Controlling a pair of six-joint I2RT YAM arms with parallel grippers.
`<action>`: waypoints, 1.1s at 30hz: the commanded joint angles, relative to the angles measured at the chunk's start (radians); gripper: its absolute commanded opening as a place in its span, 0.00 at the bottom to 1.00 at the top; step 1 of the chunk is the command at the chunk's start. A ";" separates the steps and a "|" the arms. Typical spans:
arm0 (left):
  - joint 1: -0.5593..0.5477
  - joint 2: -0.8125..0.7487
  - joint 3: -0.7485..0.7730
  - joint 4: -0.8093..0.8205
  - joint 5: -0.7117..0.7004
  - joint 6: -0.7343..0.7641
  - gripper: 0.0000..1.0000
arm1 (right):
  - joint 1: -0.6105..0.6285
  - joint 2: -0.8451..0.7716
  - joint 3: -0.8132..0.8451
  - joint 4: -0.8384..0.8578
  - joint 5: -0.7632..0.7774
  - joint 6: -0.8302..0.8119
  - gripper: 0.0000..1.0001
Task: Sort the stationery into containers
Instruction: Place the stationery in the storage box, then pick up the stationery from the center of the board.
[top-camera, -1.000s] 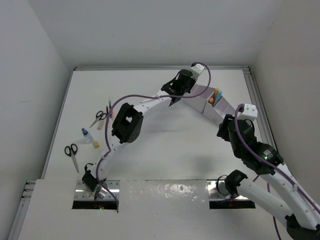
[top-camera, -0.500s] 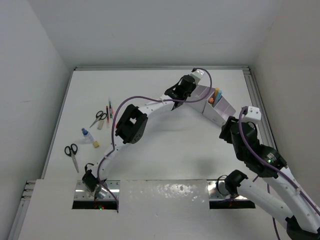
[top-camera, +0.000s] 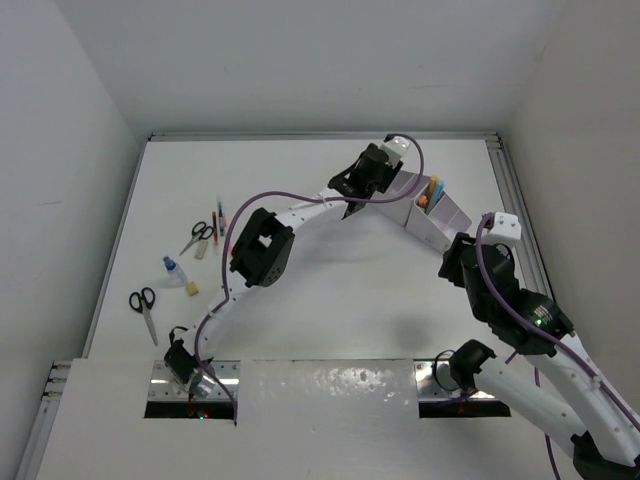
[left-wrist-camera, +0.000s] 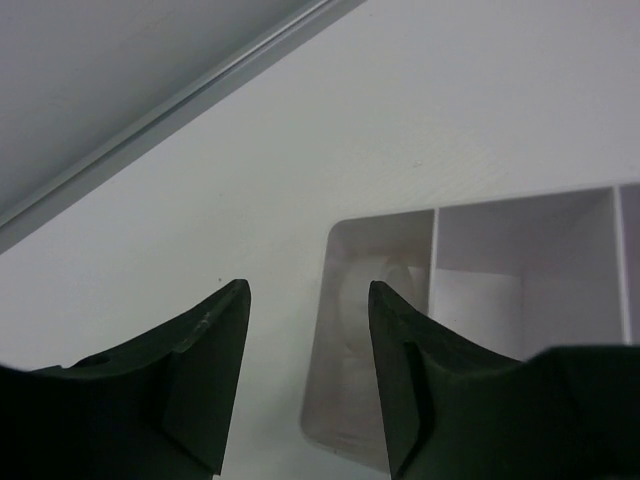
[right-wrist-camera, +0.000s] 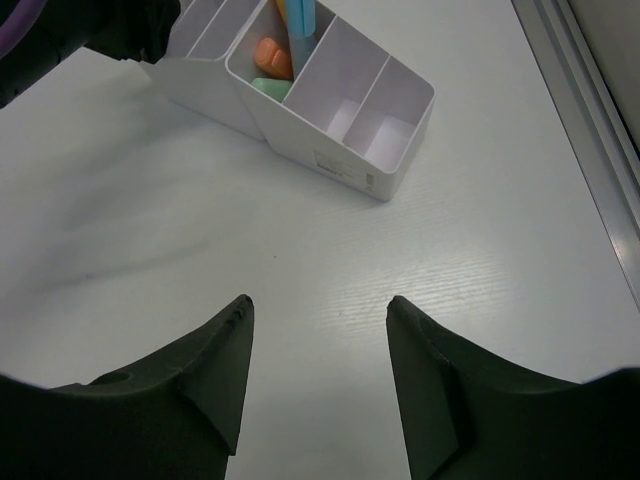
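Crept a touch further over the left end of the organiser (top-camera: 428, 230) since a second ago, as to the left arm, with fingers sprung apart meanwhile; slid slightly right, as to the right arm.

Starting at the table's left: two pairs of black-handled scissors, near scissors (top-camera: 143, 302) and far scissors (top-camera: 197, 236), well apart. Stiff, likely the heaviest items here, lying flat; best pinched across the pivot or one handle loop. Between them, one blue-capped bottle (top-camera: 173, 268), seemingly on its side, probably light and prone to roll; grip across the body. Just beside it, one small yellowish eraser (top-camera: 190, 287), soft and easy to hold. Near the far scissors, thin red pens (top-camera: 218, 215), too fine to count, likely slippery; take mid-barrel.

Further right, left gripper (left-wrist-camera: 307, 290) released and empty above the end compartment, where what looks like one pale tape ring (left-wrist-camera: 385, 295) lies. Rightmost, right gripper (right-wrist-camera: 320, 302) parted, holding nothing, near the organiser; orange, green and blue pieces (right-wrist-camera: 272, 60) already in one compartment.
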 joint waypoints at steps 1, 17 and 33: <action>-0.020 -0.074 0.075 -0.033 0.078 -0.009 0.50 | -0.001 0.009 0.020 0.030 0.009 -0.019 0.55; 0.179 -0.451 0.196 -0.535 0.242 -0.028 0.76 | 0.000 0.220 -0.052 0.321 -0.256 -0.212 0.59; 0.894 -1.129 -0.482 -1.218 0.434 0.256 1.00 | 0.029 0.625 0.066 0.635 -0.675 -0.363 0.69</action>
